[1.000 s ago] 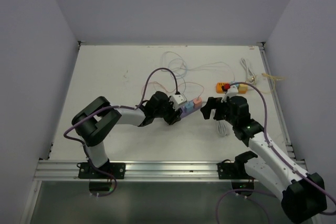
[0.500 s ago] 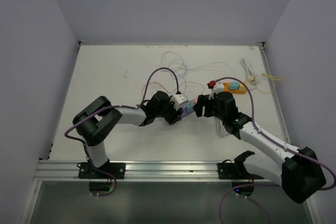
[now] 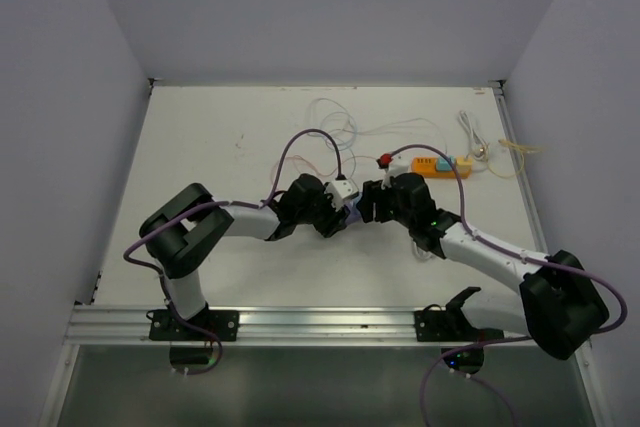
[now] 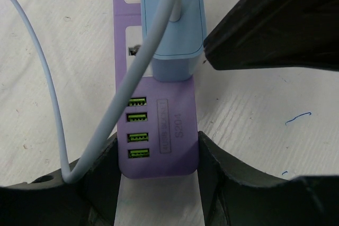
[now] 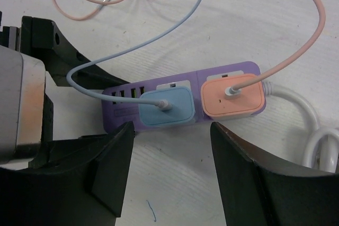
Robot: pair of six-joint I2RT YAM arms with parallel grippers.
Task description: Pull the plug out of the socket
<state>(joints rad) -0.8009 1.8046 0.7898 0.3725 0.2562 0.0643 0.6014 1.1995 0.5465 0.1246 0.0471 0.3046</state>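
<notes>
A purple socket strip (image 4: 161, 130) lies on the table, and my left gripper (image 4: 157, 147) is shut on its end with the green USB ports. A light blue plug (image 4: 174, 25) with a pale blue cable (image 4: 47, 88) sits in the strip. In the right wrist view the blue plug (image 5: 167, 107) is next to an orange plug (image 5: 231, 96) on the same strip (image 5: 123, 114). My right gripper (image 5: 172, 137) is open, its fingers (image 5: 241, 168) just short of the blue plug and holding nothing. From above, both grippers (image 3: 372, 202) meet at mid-table and hide most of the strip.
An orange power strip (image 3: 440, 164) and a white cable (image 3: 470, 132) lie at the back right. Thin loose cables (image 3: 335, 127) curl behind the strip. A thick white cord (image 5: 312, 130) leaves the strip's far end. My left gripper body (image 5: 32, 78) sits close on the left.
My right arm has swung left up to the purple strip, and its jaws have narrowed. The left gripper and strip have not moved.
</notes>
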